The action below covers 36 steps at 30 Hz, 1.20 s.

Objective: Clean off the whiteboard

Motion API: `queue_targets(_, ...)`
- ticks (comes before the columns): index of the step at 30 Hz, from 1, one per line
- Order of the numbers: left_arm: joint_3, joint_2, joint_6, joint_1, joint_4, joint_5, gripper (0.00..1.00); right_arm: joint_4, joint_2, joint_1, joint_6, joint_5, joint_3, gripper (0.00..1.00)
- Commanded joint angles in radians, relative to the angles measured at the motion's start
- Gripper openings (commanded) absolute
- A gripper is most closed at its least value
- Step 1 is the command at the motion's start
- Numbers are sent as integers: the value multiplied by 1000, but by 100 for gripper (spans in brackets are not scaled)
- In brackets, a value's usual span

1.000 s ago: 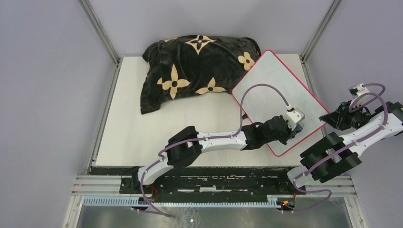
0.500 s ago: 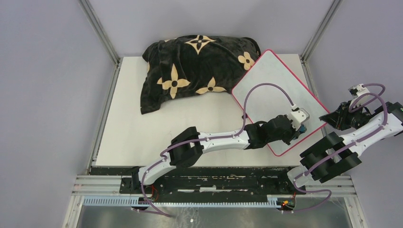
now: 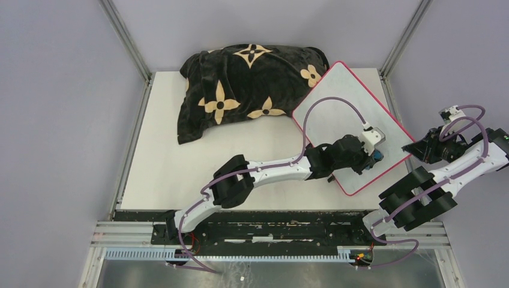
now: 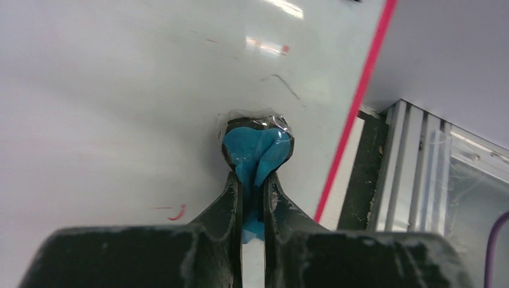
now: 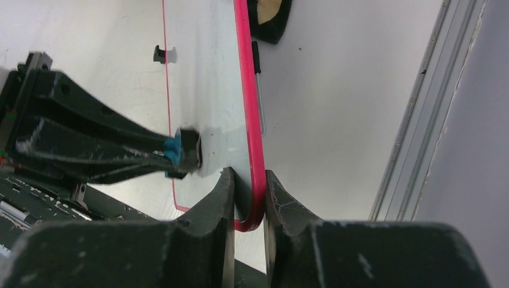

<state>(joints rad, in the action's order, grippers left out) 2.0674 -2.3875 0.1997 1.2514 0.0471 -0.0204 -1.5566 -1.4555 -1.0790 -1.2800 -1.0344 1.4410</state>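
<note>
**Entry: both arms on the board, pad pressed near the right rim**

The whiteboard (image 3: 345, 117) lies at the right rear of the table (image 3: 168, 150), turned diagonally. Its far corner sits against the black flowered pillow (image 3: 240, 84) and its right corner is at the table's right edge.

On my left wrist feed the left gripper (image 4: 255, 180) has its fingers drawn narrow, pinching a blue eraser pad (image 4: 257, 147). The pad's dark face is pressed flat against the board surface, a little inside the pink rim (image 4: 360, 102). I see a small red curl of ink (image 4: 176, 212) to the left of the fingers, and fainter red flecks (image 4: 211, 41) higher up. A thin grey stroke (image 4: 287, 87) lies above the pad.

From the right wrist, the right gripper (image 5: 248, 180) is clamped on the board's rim, one finger on each side of it. From above, that gripper (image 3: 416, 148) meets the board at its right corner.
</note>
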Motion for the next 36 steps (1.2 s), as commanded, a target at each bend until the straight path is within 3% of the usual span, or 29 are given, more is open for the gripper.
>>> queue_targets(1,-21,36,-66,-140,17,-193,3,-205,11,8,-79,132,-25,1)
queue_targets(13,-62,56,-46,-147,29,-152,3,-205,20,9,-75,134,-19,1)
queue_targets(29,29,35,-59,79,50,-125,3,-206,27,10,-65,134,-23,1)
queue_targets(36,88,-10,-97,76,19,-177,3,-205,46,9,-70,143,-39,1)
